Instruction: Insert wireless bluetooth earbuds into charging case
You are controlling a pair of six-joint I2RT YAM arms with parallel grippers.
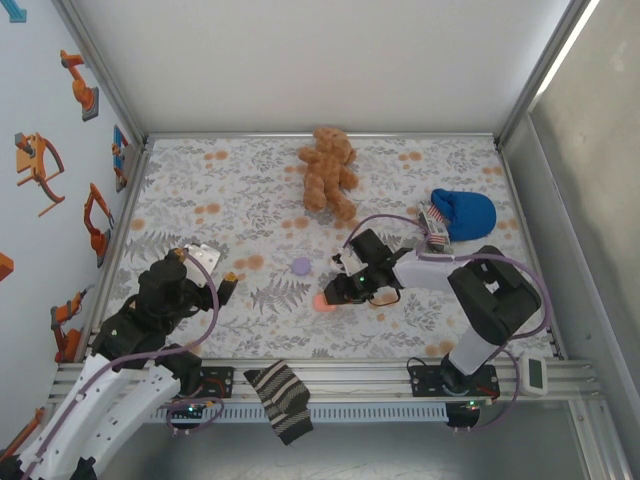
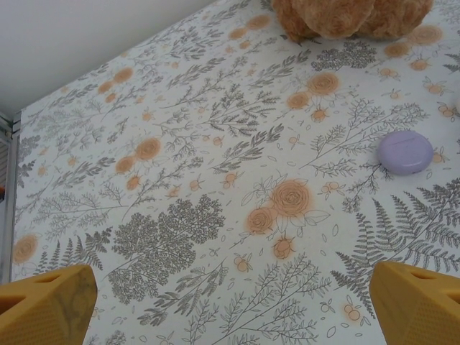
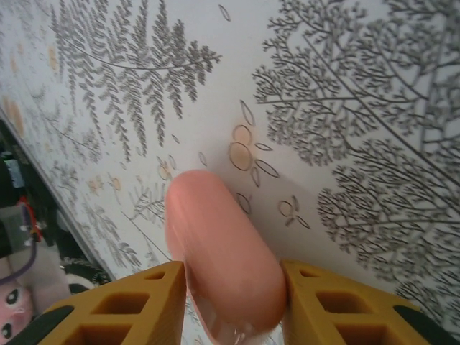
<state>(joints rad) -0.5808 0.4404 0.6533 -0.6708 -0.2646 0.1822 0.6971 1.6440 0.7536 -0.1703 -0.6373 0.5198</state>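
Here, case (image 3: pixel 226 248) snug in the narrow grip of the right gripper (image 3: pixel 233 291); left gripper (image 2: pixel 233 287) wide open over the table (image 2: pixel 215 144).

On the table (image 1: pixel 200 180), a teddy bear (image 1: pixel 328 170) lies at the back. Nearer lies a disc (image 1: pixel 300 266), then the charging case (image 1: pixel 325 302) between the right claw's (image 1: pixel 337 294) fingers.
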